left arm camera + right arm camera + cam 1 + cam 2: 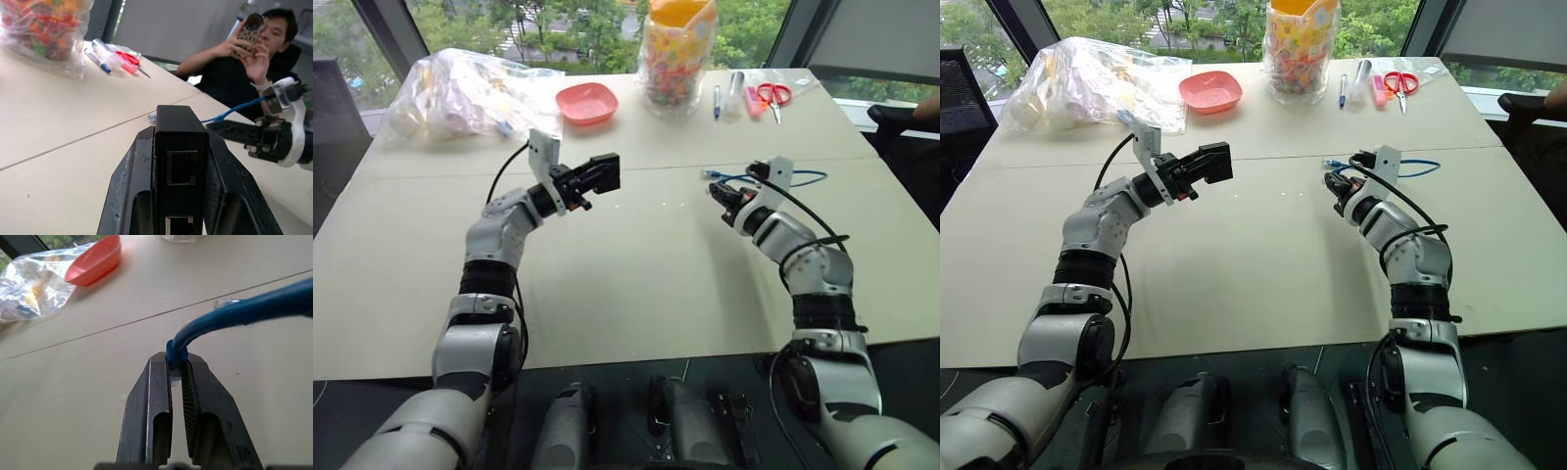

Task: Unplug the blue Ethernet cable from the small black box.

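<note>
The blue Ethernet cable [244,311] is free of the small black box [180,147], one end pinched between the pressed-together fingers of the right gripper [176,363], the rest curving away past the fingertips onto the table [636,264] beyond that wrist. The box sits clamped upright between the fingers of the left gripper [178,161], held above the table with its empty port facing the wrist camera, well apart from the right gripper. Beyond both grippers lie a pink bowl [586,102], a crumpled plastic bag [460,93], a candy jar [676,54], pens and red scissors [773,95], and past the right gripper a seated person [244,63] holds up a phone.
</note>
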